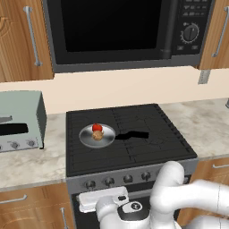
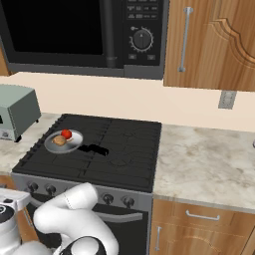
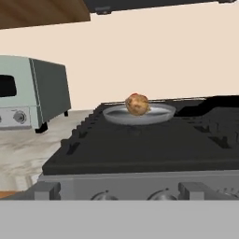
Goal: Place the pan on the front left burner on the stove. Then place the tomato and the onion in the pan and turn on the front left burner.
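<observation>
Inspecting the left base view: the pan (image 1: 97, 135) sits on the front left burner (image 1: 91, 150) of the stove (image 1: 129, 134), its black handle (image 1: 132, 134) pointing right across the grate. The tomato (image 1: 96, 128) and the onion (image 1: 97, 135) lie touching inside it, so both placements look complete. The hand (image 1: 103, 200) hangs low in front of the knob strip (image 1: 118, 180), presumably positioned for the burner knob; its jaws stand released, grasping nothing.

Right base view: pan (image 2: 63, 141) on the near-left grate quarter, tomato (image 2: 66, 133) behind onion (image 2: 60, 140). A toaster oven (image 2: 17, 112) stands on the surface to the left.

Hand view: the camera looks level across the grate at the pan (image 3: 138, 114); the onion (image 3: 137, 104) hides most of the tomato. Knob tops (image 3: 161, 195) show just below, suggesting the knob turn remains.
</observation>
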Robot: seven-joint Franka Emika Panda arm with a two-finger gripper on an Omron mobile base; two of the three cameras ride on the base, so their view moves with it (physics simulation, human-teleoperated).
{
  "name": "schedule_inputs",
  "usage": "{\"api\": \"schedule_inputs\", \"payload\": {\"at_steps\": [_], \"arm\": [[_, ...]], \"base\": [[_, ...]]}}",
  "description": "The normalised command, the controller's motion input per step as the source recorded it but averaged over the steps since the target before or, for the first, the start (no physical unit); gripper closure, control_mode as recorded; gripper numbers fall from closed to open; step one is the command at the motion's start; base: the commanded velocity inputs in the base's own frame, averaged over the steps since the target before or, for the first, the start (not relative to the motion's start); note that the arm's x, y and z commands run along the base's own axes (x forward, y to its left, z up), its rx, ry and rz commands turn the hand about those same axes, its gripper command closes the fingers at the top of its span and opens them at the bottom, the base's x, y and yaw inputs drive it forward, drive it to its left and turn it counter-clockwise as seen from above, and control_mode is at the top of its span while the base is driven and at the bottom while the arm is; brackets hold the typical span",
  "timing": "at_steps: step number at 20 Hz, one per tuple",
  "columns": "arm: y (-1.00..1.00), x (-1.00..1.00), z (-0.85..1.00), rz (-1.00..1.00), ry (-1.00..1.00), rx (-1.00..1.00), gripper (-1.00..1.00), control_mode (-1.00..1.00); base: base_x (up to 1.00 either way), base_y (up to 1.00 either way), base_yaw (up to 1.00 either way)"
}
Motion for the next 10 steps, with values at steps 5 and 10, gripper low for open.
{"api": "schedule_inputs", "payload": {"at_steps": [5, 10], "arm": [[0.0, 0.17, -0.16, 0.0, 0.0, 0.04, -1.0, -1.0], [0.0, 0.07, -0.23, 0.0, 0.0, 0.02, -1.0, -1.0]], "base": [[0.0, 0.0, 0.0], [0.0, 0.0, 0.0]]}}
